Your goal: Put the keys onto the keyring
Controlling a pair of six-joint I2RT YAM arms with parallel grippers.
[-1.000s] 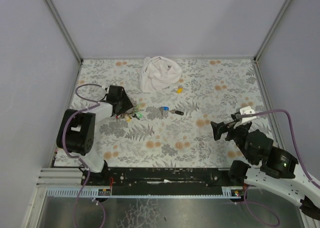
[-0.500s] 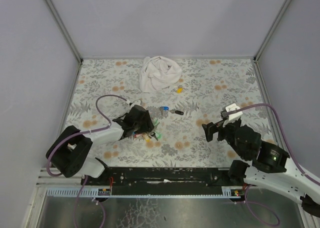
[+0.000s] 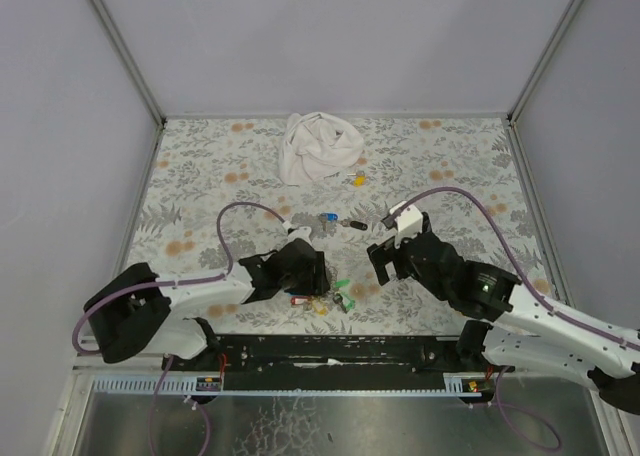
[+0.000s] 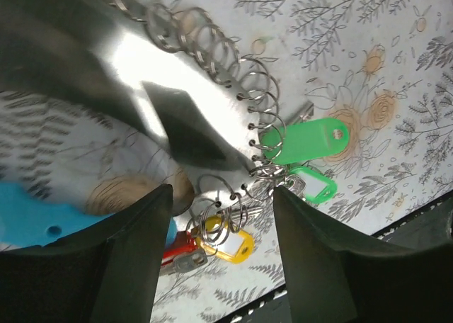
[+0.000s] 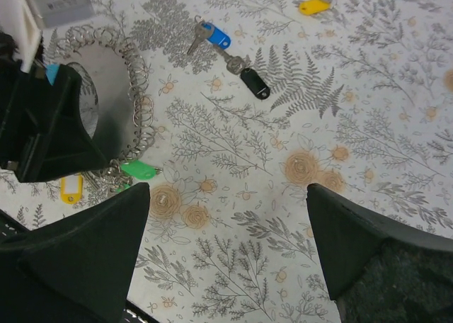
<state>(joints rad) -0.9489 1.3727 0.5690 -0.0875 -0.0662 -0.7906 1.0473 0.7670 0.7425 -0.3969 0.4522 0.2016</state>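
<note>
1. L gripper [image 4: 221, 192]: low over the floral-print table cover [image 3: 200, 176], near the front edge, left of centre. Fingers stand apart. Whether they pinch anything cannot be told. One finger lies over a blue part [image 4: 28, 213] beside the ring holder.
2. Keyring [image 4: 134, 61]: shiny grey round piece rimmed w/ a chain of small wire rings, right at the L gripper's tips. Resting or lifted: unclear. Judged: kept here btwn the two arms so both can reach it.
3. Already hanging on its rings: green plastic tag [image 4: 304, 139], yellow tag [image 4: 232, 245], red tag [image 4: 180, 248], fanned out on the near side.
4. Crumpled white cloth [image 3: 318, 146]: far back, centre. Prob. no part in the job.
5. Loose keys [image 3: 329, 218], behind the keyring, not on it: silver key w/ blue tag [image 5: 212, 34] end to end w/ silver key w/ black tag [image 5: 253, 82], touching or nearly. A third, w/ yellow tag [image 5: 311, 6], lies further back.
6. R gripper [image 5: 228, 192]: fingers wide apart, nothing btwn them, above bare cover, right of the keyring, near the blue/black pair. Judged: set to collect a loose key next.
</note>
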